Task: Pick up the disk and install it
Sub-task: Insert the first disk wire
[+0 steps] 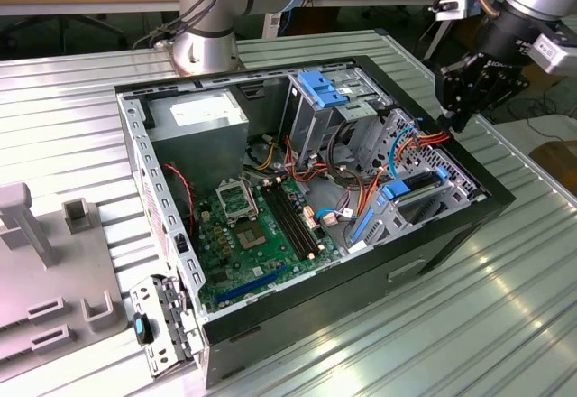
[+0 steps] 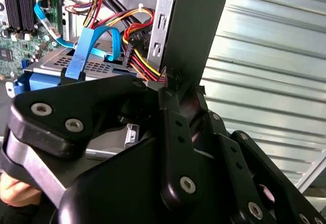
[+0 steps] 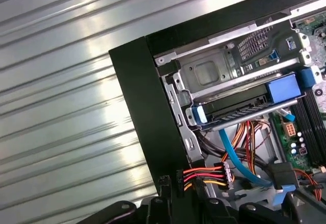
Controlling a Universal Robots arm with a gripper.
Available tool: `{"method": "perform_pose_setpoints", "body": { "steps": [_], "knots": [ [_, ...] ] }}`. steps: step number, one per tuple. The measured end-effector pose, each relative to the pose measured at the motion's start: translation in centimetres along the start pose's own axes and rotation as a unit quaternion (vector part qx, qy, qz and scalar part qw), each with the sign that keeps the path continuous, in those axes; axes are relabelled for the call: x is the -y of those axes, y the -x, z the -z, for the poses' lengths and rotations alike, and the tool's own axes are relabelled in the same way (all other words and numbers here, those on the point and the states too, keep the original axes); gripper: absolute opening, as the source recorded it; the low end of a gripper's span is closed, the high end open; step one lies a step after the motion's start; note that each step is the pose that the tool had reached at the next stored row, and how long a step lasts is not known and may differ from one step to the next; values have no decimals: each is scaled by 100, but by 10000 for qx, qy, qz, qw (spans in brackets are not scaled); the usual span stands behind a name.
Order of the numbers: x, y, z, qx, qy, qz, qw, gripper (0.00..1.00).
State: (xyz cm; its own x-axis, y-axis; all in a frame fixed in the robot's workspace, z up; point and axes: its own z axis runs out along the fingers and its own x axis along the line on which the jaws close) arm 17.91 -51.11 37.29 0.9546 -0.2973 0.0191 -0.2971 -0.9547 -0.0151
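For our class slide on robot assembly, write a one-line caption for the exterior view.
Gripper poised at the open computer case's edge, near the blue-railed disk lying in its bay.

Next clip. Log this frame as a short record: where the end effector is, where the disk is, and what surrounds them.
end effector: at the computer case wall on the exterior view's right, above the drive bay corner
disk: lying in the drive bay, blue rails at both ends, apart from the end effector
nearby: red, yellow and orange power cables close to the end effector
case state: open, motherboard exposed
surface: ribbed metal table
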Motion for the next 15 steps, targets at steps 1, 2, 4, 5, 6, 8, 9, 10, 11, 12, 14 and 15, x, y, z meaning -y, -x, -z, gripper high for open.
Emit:
{"method": "perform_pose_setpoints", "body": {
  "steps": [1,2,4,5,6,8,9,10,11,12,14,15],
  "knots": [
    [-4,-1,-2,-2,-2,47,10000,30],
    [-6,0,-3,-5,-1,71,10000,30],
    [-13,-2,-7,-18,10,96,10000,30],
    [-18,-3,-12,-27,16,113,9999,30],
    [-24,-4,-19,-30,15,120,9999,30],
    [-51,-1,-41,-32,13,134,9999,30],
    [-56,3,-52,-32,12,138,9999,30],
    [-58,4,-62,-33,13,141,9999,30],
    [-58,4,-73,-34,13,142,9999,30],
    [-58,5,-88,-35,12,143,9999,30],
    [-59,6,-97,-36,15,143,9999,29],
    [-59,5,-97,-37,15,143,9999,22]
  ]
}}
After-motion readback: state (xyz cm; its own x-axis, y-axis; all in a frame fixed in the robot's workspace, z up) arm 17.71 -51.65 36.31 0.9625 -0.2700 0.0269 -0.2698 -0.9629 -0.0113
